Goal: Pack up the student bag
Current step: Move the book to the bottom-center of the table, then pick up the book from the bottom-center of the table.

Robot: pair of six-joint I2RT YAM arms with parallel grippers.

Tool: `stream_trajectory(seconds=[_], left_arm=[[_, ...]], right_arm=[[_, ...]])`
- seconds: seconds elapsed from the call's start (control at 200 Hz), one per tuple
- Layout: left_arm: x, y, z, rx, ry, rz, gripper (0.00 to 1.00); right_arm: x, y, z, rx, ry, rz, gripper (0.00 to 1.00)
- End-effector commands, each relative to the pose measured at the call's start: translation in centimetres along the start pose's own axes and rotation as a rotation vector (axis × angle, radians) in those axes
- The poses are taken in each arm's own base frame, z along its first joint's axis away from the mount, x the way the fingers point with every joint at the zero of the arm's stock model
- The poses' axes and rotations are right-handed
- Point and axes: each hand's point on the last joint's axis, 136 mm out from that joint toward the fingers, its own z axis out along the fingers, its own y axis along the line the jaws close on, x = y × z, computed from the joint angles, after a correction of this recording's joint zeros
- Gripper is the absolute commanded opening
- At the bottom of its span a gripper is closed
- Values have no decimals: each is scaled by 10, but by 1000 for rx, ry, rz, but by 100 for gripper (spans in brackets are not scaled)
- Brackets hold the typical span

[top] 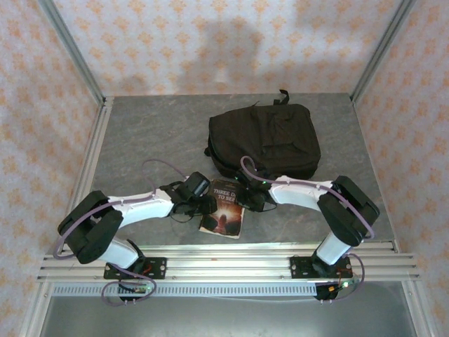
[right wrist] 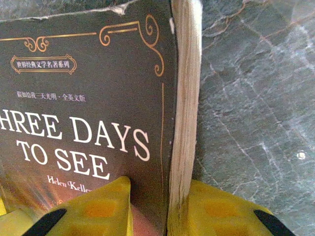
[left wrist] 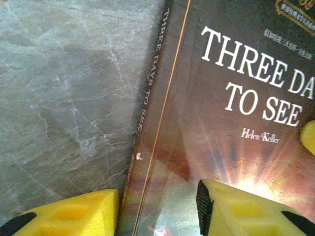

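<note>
The student bag (top: 266, 140), a large black backpack, lies flat at the back of the table with its loop handle pointing away. In front of it is a dark paperback titled "Three Days to See" (top: 223, 210), between the two grippers. My right gripper (right wrist: 160, 196) is shut on the book (right wrist: 88, 98) at its page edge, one yellow finger on the cover and the other against the pages. My left gripper (left wrist: 157, 206) stands open astride the spine of the book (left wrist: 236, 123). One of its fingers (left wrist: 74, 214) is beside the spine over the table, the other over the cover.
The grey stone-patterned table (top: 140, 133) has bare room to the left of the bag and book. Aluminium frame rails (top: 224, 256) run along the near edge, and patterned walls close in the back and sides.
</note>
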Motion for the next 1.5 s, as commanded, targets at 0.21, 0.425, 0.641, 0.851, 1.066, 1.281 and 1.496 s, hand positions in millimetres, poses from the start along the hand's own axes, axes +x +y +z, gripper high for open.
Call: stream_trajectory(seconds=[0.21, 0.425, 0.641, 0.851, 1.066, 1.281, 1.496], left_arm=[[-18, -79, -57, 410, -105, 7, 46], [-18, -80, -69, 476, -134, -43, 45], [-14, -88, -57, 551, -93, -68, 43], [-9, -82, -34, 528, -44, -98, 40], [-16, -66, -39, 416, -84, -58, 21], [-19, -50, -76, 333, -176, 32, 0], [-36, -34, -142, 322, -422, 85, 0]], right_arm=[[22, -2, 20, -9, 88, -63, 25], [18, -5, 19, -8, 83, -50, 25], [16, -2, 15, -21, 71, -46, 25], [15, -2, 11, -33, 60, -45, 25], [13, -9, 8, -12, 34, -58, 25], [1, -3, -22, -50, -62, -115, 43], [-12, 34, -91, -241, -210, -279, 78]])
